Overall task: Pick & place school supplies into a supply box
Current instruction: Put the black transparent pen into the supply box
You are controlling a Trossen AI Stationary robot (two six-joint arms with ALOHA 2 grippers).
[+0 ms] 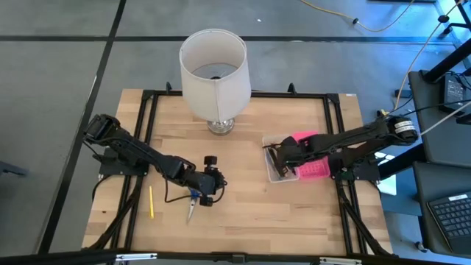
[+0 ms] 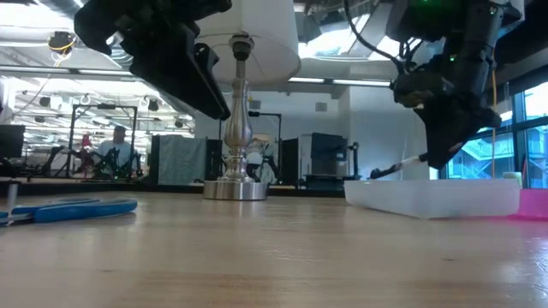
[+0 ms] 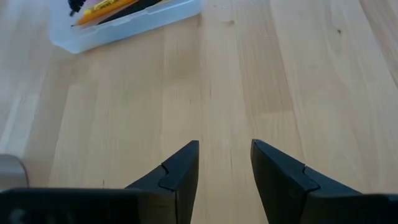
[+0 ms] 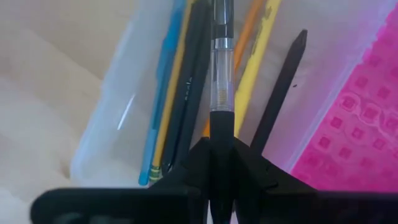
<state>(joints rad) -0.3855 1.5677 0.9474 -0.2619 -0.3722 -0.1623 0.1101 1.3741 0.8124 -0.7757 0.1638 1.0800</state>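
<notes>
Clamped between the right gripper's (image 4: 221, 155) closed fingers, a dark pen (image 4: 220, 74) points down into the open supply box (image 1: 276, 174), which sits near the bench's right edge with a pink basket standing alongside. Several pencils (image 4: 258, 56), a blue pen (image 4: 163, 87) and other dark pens already lie inside. The left gripper (image 3: 225, 168) hangs released over bare wood toward the front left, beside the scissors (image 1: 192, 207); one yellow pencil (image 1: 151, 201) rests near the left edge. Risk, as a judgement: the pen is held at a slant, so letting go too high could bounce it off the rim or the stacked pencils and out of the box.
</notes>
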